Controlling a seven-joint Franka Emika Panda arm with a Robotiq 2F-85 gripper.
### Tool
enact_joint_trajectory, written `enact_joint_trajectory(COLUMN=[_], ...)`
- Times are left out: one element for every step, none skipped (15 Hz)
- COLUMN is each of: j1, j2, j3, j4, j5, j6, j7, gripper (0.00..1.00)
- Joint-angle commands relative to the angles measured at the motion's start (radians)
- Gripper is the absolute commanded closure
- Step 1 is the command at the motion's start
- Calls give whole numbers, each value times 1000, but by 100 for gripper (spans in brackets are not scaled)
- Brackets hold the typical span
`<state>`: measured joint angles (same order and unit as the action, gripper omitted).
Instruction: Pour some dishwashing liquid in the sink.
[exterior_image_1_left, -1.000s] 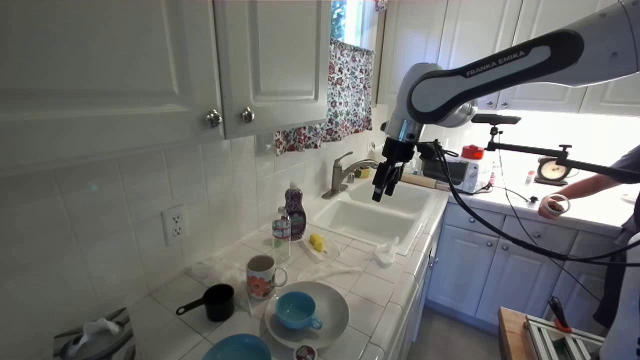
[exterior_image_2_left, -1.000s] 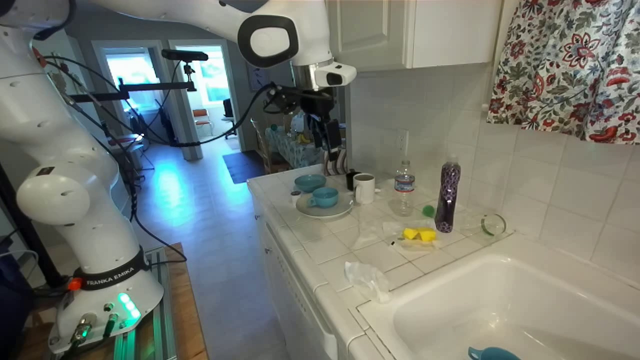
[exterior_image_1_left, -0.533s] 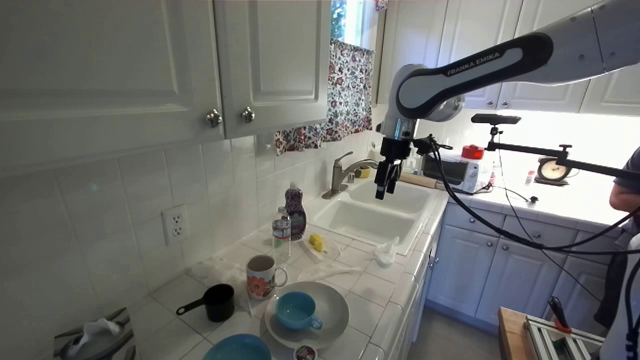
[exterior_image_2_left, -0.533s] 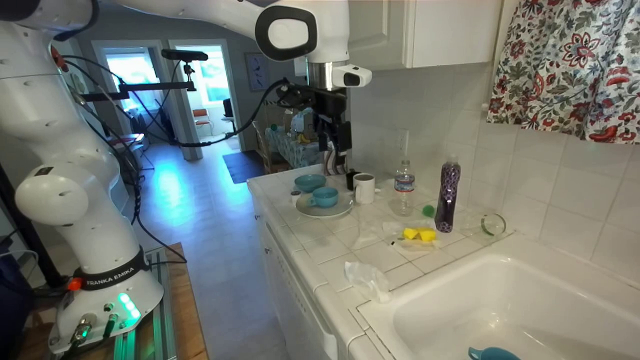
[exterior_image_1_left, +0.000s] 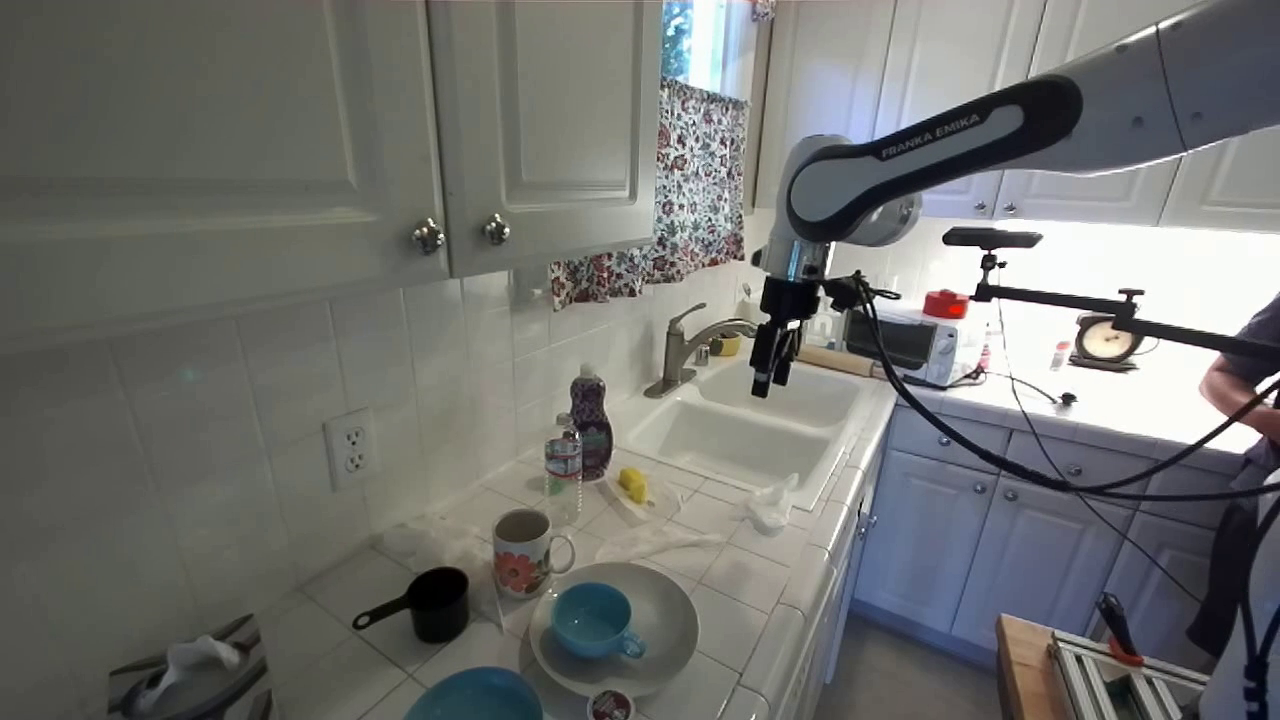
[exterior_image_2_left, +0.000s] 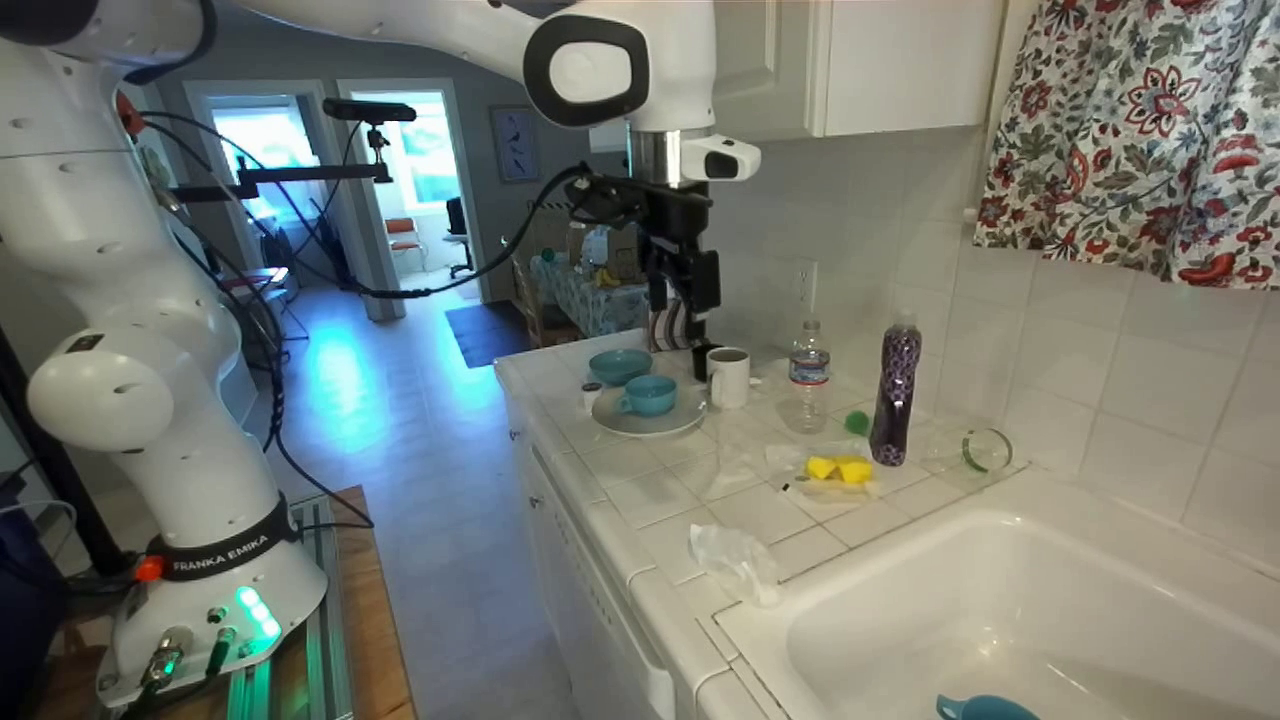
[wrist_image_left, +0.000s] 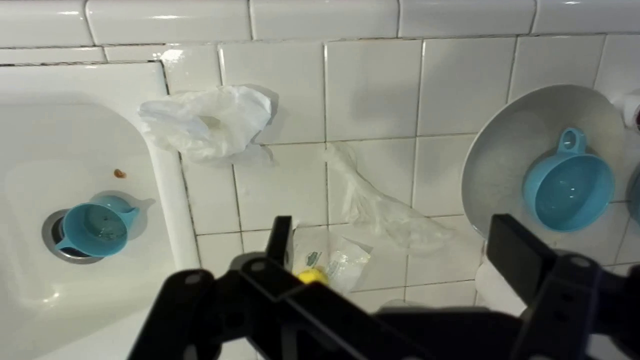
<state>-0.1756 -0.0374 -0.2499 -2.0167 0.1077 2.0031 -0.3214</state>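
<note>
Your jaws stand spread wide in the wrist view, hanging over the counter (wrist_image_left: 370, 90), well apart from the dishwashing liquid (exterior_image_2_left: 894, 400). That purple bottle stands upright near the wall (exterior_image_1_left: 430, 400) and the sink (exterior_image_1_left: 730, 440); in an exterior view a clear bottle (exterior_image_1_left: 562, 480) covers part of its lower half, and its pale cap (exterior_image_2_left: 906, 318) is hard to pick out. Your wrist view cuts the sink off at the left, and a blue cup (wrist_image_left: 95, 230) in it hides most of the drain (wrist_image_left: 75, 258). The jaws mask part of something yellow (wrist_image_left: 312, 276); you can't tell what it is. Crumpled white material (wrist_image_left: 225, 115) overlaps the sink's rim, whether paper or plastic you can't say. In an exterior view the mug (exterior_image_2_left: 731, 378) partly hides a black cup (exterior_image_2_left: 701, 364).
</note>
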Motion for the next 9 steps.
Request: enact_joint_trajectory(j1=[-56, -77, -101, -127, -151, -172, -190, -206, -221], j2=[170, 213, 251, 289, 329, 361, 389, 419, 444], j3=[-30, -32, -28, -19, -8, 3, 13, 25, 32], j4=[173, 223, 264, 315, 361, 406, 446, 485, 529], j5=[51, 72, 89, 107, 120, 129, 133, 132, 117], j6=[-45, -55, -68, -91, -106, -124, -141, -154, -187], j7=[-170, -238, -298, -358, -412, -454, -489, -523, -552], gripper=[0, 0, 0, 0, 0, 0, 0, 0, 0])
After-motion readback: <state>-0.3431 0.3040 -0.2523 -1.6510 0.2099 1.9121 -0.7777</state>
